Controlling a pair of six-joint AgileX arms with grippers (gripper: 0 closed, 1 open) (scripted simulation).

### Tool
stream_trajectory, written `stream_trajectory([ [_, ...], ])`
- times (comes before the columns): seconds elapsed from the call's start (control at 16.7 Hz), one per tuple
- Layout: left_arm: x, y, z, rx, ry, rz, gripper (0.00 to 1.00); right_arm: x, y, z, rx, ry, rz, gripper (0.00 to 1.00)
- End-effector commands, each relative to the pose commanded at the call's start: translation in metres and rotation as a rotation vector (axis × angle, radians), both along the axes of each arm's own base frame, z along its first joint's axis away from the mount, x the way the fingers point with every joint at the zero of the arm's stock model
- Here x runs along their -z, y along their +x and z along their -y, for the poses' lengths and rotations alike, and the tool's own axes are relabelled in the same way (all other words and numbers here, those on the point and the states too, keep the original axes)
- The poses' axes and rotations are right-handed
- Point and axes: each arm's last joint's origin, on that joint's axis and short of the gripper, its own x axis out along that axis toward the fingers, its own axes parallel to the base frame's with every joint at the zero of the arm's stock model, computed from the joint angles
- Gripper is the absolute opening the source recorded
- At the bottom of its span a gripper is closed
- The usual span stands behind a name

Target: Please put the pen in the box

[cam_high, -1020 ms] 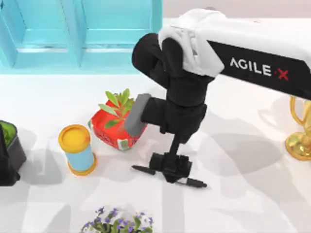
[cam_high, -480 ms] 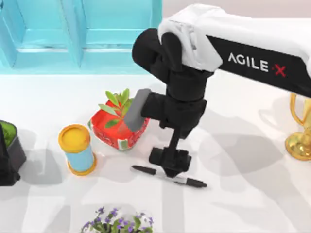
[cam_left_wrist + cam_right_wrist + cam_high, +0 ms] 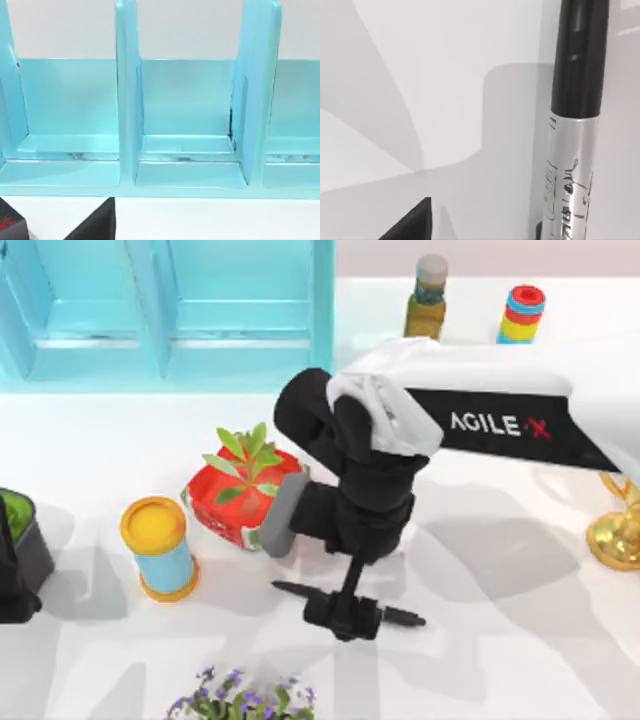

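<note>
Right end effector (image 3: 343, 617) has dropped over the pen (image 3: 400, 617).

The right arm (image 3: 480, 390) has a white shell with a black panel lettered "AGILE X" (red X), black wrist links, a grey patch and a black pincer (image 3: 345, 618).

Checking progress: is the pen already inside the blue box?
No, the pen lies on the white table under the right gripper, apart from the blue box.
</note>
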Motion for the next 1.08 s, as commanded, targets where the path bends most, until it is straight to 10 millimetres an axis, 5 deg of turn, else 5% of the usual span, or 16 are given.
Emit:
stream_trajectory([
  [0.36,0.0000,0.0000,0.0000,0.000,0.000,0.000,1.00,0.0161,-0.0041,0.0016,0.001,-0.006,-0.006,1.00],
  [1.08,0.0000,0.0000,0.0000,0.000,0.000,0.000,1.00,0.0161,-0.0041,0.0016,0.001,-0.006,-0.006,0.10],
])
